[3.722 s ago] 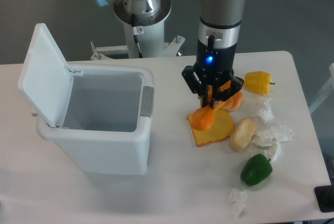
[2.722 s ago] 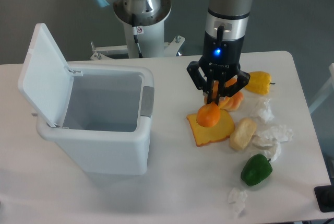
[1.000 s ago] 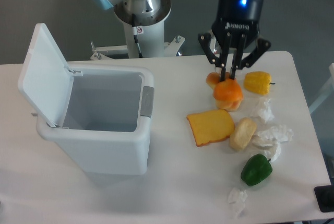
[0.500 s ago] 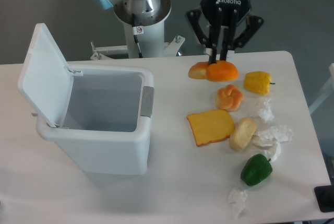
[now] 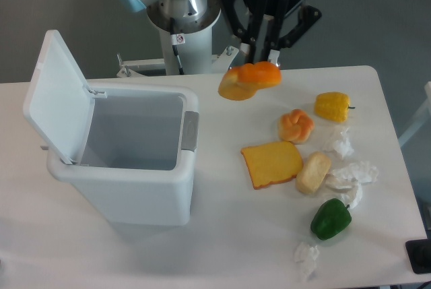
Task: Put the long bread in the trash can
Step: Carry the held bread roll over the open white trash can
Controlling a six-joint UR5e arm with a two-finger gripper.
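Observation:
My gripper (image 5: 261, 58) is shut on the long bread (image 5: 248, 80), a glossy orange-brown loaf with a paler yellow end pointing left. I hold it in the air above the back of the table, right of the trash can (image 5: 128, 195). The trash can is a large white bin at the left with its flip lid (image 5: 55, 93) standing open and a grey strip (image 5: 190, 131) on its right rim. Its inside looks empty.
On the table's right side lie a round knotted orange bun (image 5: 296, 125), a toast slice (image 5: 272, 164), a pale oval roll (image 5: 314, 172), a yellow pepper (image 5: 333, 106), a green pepper (image 5: 330, 219) and crumpled white paper (image 5: 351, 176). The robot base (image 5: 180, 19) stands behind.
The gripper lifted the long bread off the toast area, rose, and has moved left and up toward the trash can. The bun, toast and other items stayed put.

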